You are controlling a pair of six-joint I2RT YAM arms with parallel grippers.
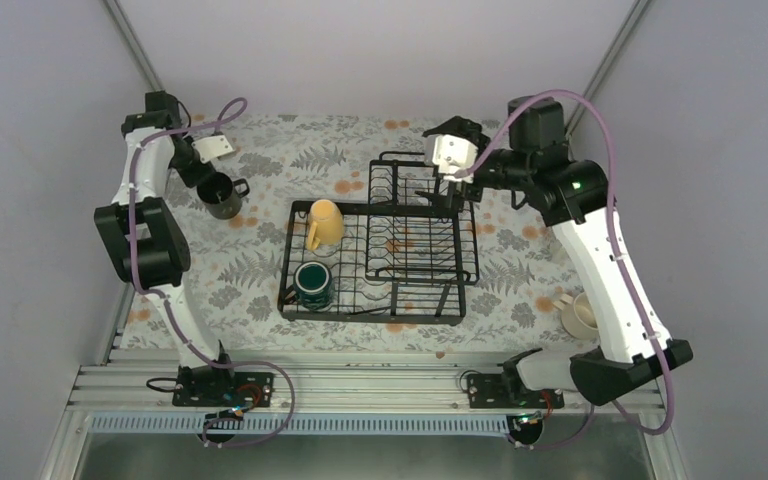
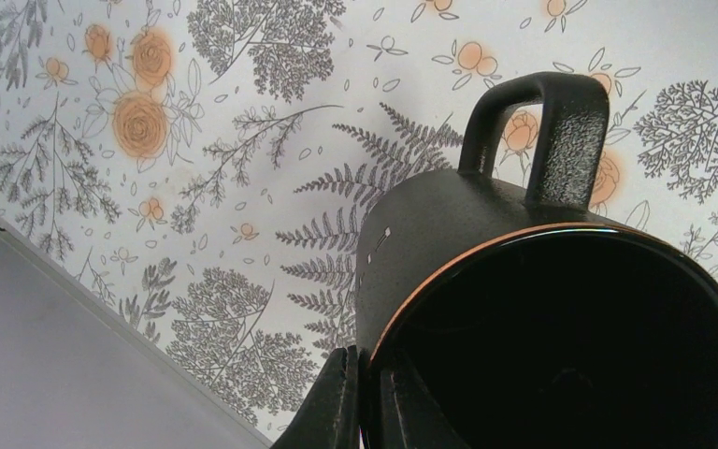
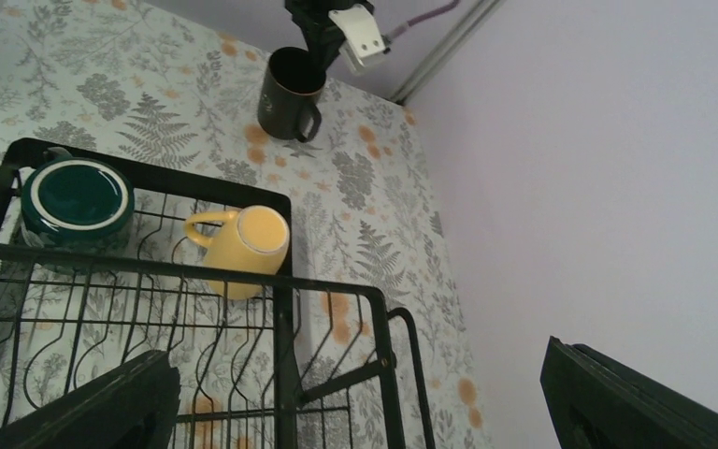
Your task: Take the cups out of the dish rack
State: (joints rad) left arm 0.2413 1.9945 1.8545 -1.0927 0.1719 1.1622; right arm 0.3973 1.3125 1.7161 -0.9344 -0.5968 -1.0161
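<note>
The left gripper (image 2: 366,404) pinches the black mug (image 2: 486,243) by its rim at the mug's 7 o'clock, one finger (image 2: 335,410) outside the wall and the other inside. The handle points away from the fingers, toward 1 o'clock in the left wrist view. From above, this mug sits off the rack (image 1: 457,272) at about its 10 o'clock, over the floral cloth (image 1: 260,280). Whether its base touches the cloth, I cannot tell.

Two mugs are in the rack's left end:
- The yellow mug (image 1: 324,222) stands upside down at the rack's 10 o'clock corner.
- The teal mug (image 1: 313,285) stands upside down at the 8 o'clock corner, base up.

The cream mug (image 1: 578,315) stands upright on the cloth at the rack's 4 o'clock, well apart from it and close beside the right arm.

The right gripper (image 3: 360,402) hangs over the rack's raised far section, at about 1 o'clock. Its jaws are spread wide and hold nothing.
</note>
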